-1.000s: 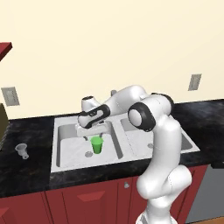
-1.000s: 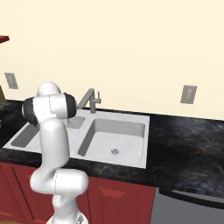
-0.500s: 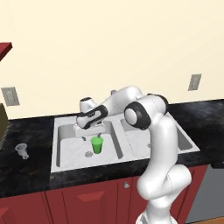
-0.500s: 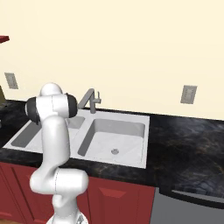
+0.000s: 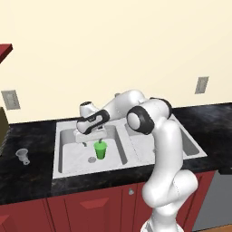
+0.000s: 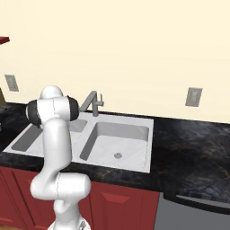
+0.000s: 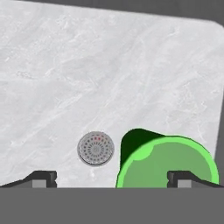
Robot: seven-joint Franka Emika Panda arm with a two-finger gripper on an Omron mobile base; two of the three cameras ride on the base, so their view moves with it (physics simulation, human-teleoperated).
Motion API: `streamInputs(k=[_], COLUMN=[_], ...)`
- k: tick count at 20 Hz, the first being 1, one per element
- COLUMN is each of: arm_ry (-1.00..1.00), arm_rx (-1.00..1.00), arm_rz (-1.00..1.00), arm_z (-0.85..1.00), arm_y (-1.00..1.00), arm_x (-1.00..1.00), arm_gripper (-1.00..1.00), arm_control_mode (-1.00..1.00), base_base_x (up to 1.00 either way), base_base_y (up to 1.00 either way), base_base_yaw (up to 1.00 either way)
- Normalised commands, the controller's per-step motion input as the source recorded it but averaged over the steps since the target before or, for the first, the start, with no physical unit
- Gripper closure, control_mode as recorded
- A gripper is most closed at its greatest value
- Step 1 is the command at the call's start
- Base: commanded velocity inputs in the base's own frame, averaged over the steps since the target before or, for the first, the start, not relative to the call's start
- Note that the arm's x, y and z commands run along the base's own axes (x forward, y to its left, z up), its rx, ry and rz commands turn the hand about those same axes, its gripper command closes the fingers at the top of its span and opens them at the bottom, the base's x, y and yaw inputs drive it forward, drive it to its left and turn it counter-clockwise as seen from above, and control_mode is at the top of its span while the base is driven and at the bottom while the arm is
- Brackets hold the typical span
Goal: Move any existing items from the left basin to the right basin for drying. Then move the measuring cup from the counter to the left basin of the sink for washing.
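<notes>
1. The green tumbler stands upright on the floor of the left basin, just beside the round drain, which lies to its left in the left base view
2. The gripper hangs over the left basin, just above and a little left of the tumbler, with the arm reaching across the sink from the right
3. In the hand view the two finger tips stand wide apart; the tumbler's open rim lies near the right tip and the drain between the tips, and nothing is held
4. The measuring cup sits on the counter left of the sink, well apart from the gripper
5. The right basin shows its drain near the front; the faucet rises behind the divider
</notes>
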Motion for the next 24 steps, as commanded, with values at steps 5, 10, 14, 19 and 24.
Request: streamInputs(k=[5,10,14,19,24], arm_ry=[0.00,-0.03,-0.02,-0.01,-0.01], arm_rx=[0.00,0.00,0.00,0.00,0.00], arm_rz=[0.00,0.00,0.00,0.00,0.00], arm_z=[-0.06,-0.11,-0.10,-0.13,-0.15], arm_y=[0.00,0.00,0.00,0.00,0.00], arm_x=[0.01,0.00,0.00,0.00,0.00], arm_gripper=[-1.00,-1.00,-1.00,-1.00,-1.00], arm_control_mode=[-1.00,-1.00,-1.00,-1.00,-1.00], base_base_x=[0.00,0.00,0.00,0.00,0.00], base_base_y=[0.00,0.00,0.00,0.00,0.00], base_base_yaw=[0.00,0.00,0.00,0.00,0.00])
